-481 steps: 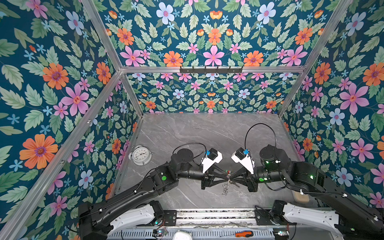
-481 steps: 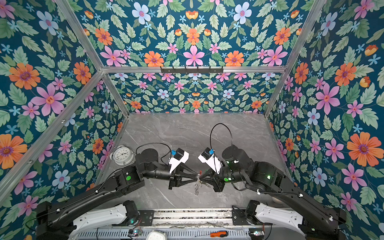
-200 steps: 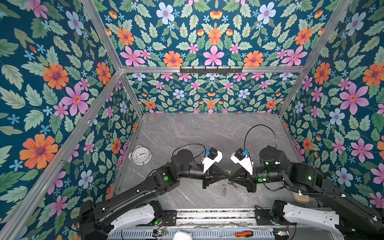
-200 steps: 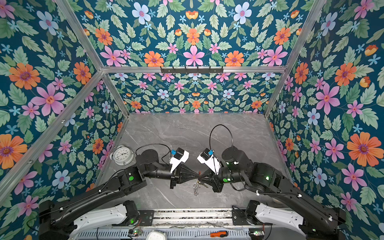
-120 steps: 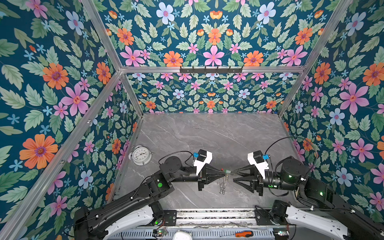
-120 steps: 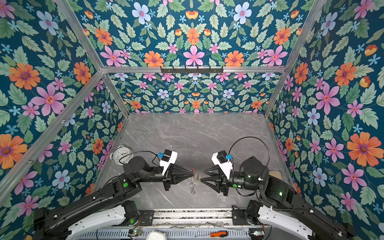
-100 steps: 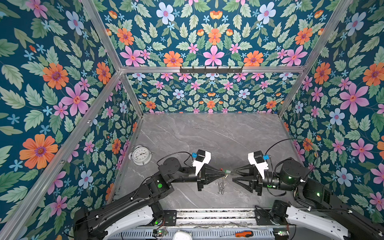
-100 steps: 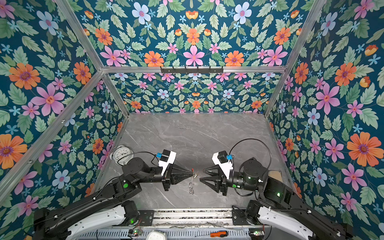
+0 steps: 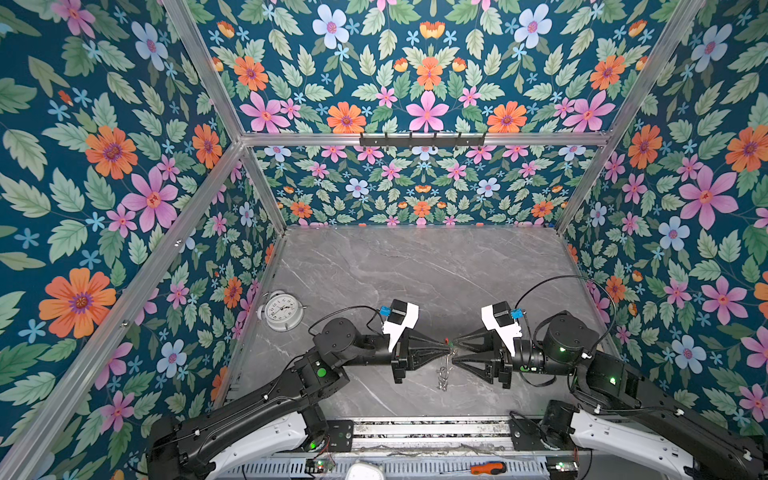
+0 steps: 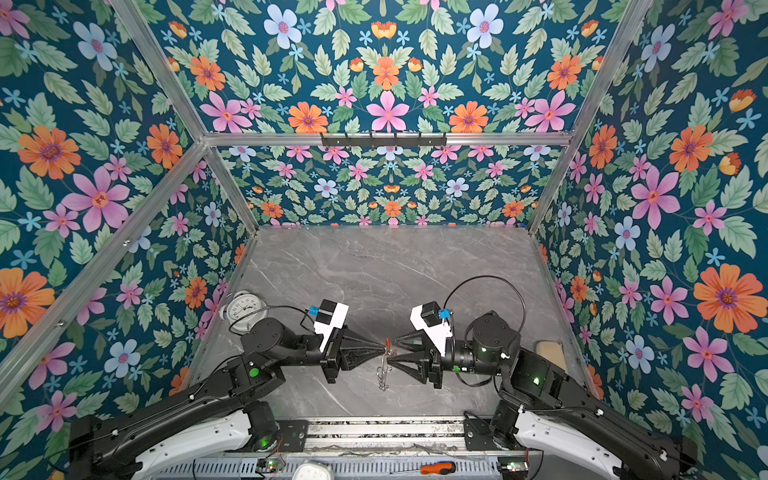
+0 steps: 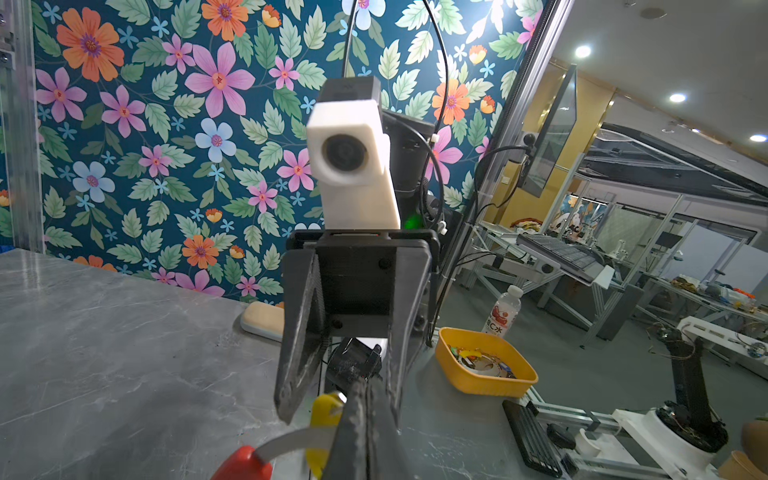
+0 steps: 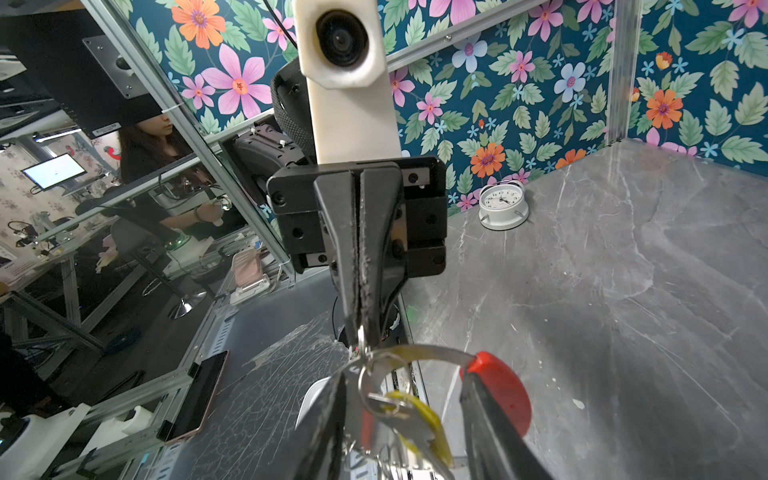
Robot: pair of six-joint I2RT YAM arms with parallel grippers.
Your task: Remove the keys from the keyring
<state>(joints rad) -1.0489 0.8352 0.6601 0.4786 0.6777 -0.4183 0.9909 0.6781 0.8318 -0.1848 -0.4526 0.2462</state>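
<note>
Two black robot arms meet tip to tip above the front of a grey, marble-veined table [image 9: 415,270] walled in floral print. The left hand [image 9: 449,352] is closed tight. Its ribbed, wedge-shaped fingers pinch the keyring [image 12: 436,352], which hangs in the air between the two hands. The right hand [image 9: 454,351] is spread open, with one finger on either side of the loop.

Both top views show the keyring only as a red speck with thin silver links dangling below it. The right wrist view shows more: a slim grey metal band, a glossy rounded red section [image 12: 496,390], small silver split rings, and a yellow-headed key [image 12: 428,415] hanging from one ring.

A round white alarm clock [image 9: 283,311] stands by the left wall, well apart. A beige pad [image 10: 548,349] lies partly behind the right arm. An orange-handled screwdriver [image 9: 482,468] rests on the front rail.
</note>
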